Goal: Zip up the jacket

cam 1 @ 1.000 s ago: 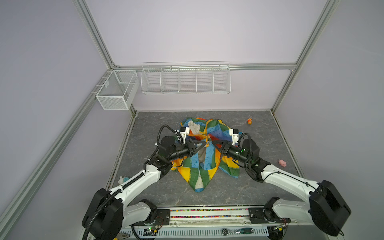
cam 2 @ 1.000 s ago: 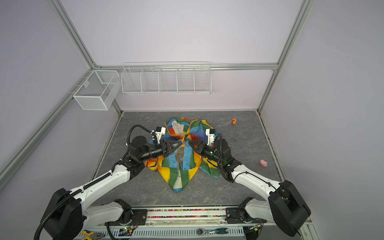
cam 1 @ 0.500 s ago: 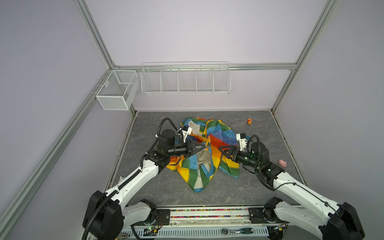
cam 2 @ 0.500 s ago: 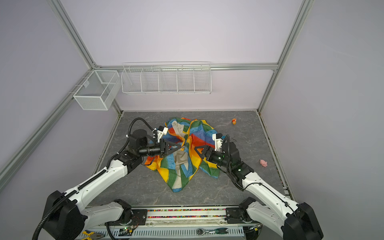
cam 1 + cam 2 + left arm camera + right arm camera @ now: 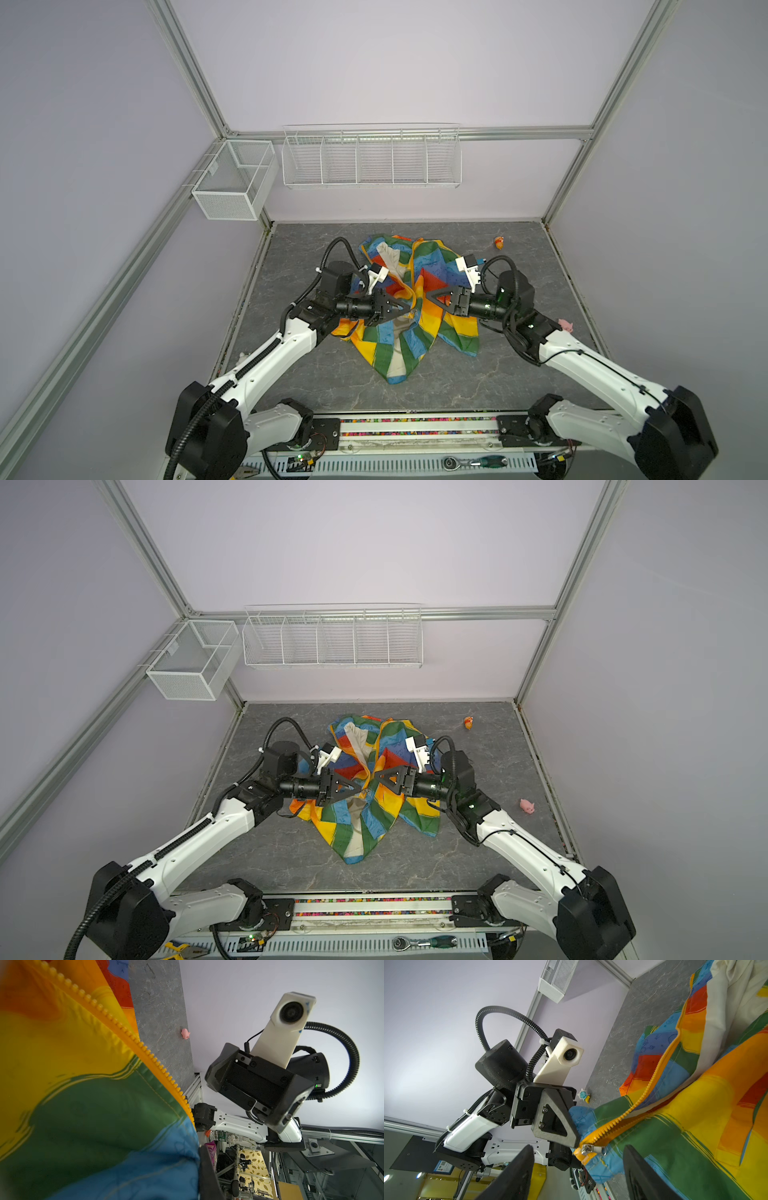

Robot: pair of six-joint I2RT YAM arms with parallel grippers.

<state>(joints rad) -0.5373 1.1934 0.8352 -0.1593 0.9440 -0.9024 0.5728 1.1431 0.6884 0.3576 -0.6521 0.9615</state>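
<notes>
Stretching from back wall (image 5: 374,83) toward front rail (image 5: 415,426), jacket (image 5: 388,357), narrow end nearest.

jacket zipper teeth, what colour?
Orange-yellow zipper teeth, on matching orange tape along the jacket edge. Clearest in the right wrist view.

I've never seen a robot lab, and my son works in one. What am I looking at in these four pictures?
Two robot arms work over a grey table. Two pictures look down from overhead; two come from cameras on the arms' wrists. A rainbow-striped jacket lies crumpled in the middle, its zipper mostly open. The left claw is shut on the jacket's bottom edge beside the zipper pull; the right claw is open and holds nothing. A pink toy pig and an orange toy lie off to the side.
</notes>
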